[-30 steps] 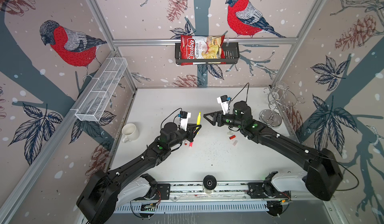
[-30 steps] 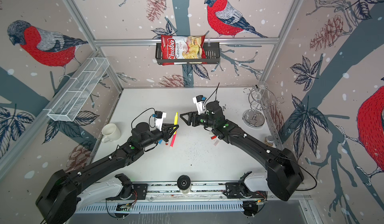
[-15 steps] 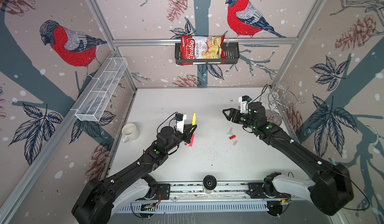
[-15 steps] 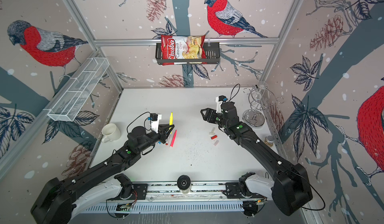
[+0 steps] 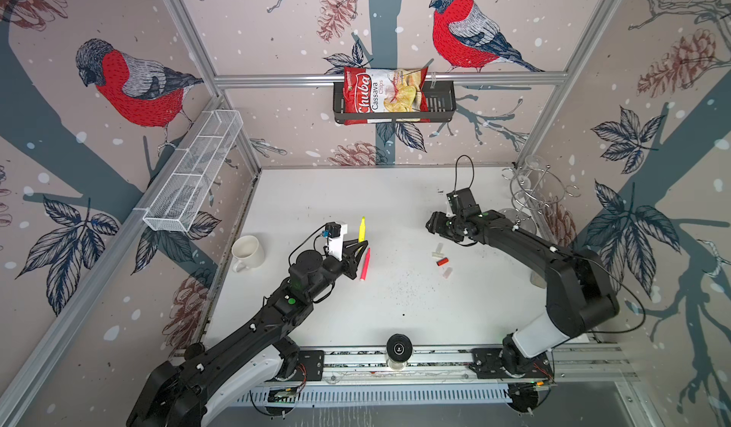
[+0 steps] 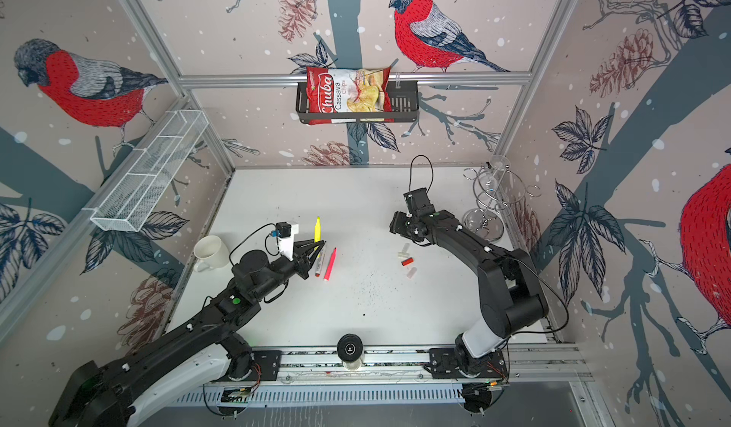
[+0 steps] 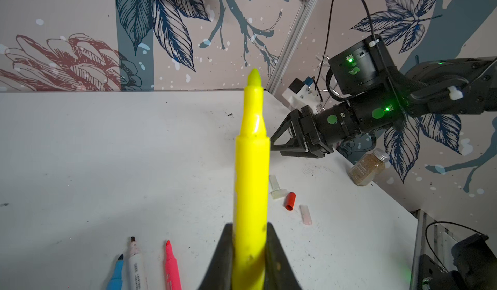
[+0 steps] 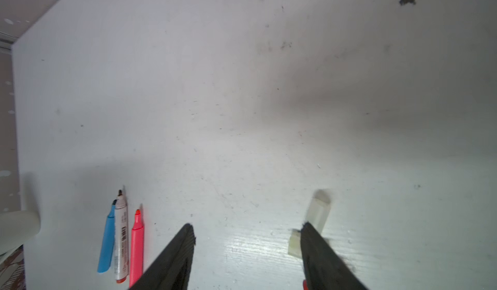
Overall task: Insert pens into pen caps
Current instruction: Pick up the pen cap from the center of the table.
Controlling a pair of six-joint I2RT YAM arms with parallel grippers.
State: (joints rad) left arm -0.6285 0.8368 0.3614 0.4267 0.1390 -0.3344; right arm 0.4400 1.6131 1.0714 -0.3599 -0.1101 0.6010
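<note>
Left gripper (image 5: 360,245) clamped tight on the lower barrel of the yellow pen (image 7: 251,181), its uncapped tip pointing away from the arm above the white table (image 5: 395,207). The right gripper (image 8: 247,226) hangs empty with its jaws partly apart, near the translucent caps (image 7: 278,194) and the red cap (image 7: 290,201), which lie close together. The blue pen (image 8: 106,243), white pen (image 8: 121,237) and pink pen (image 8: 137,243) lie side by side, uncapped, beneath the left gripper.

pens (image 6: 330,264) left of caps (image 6: 407,262), mug (image 6: 209,251) far left
</note>
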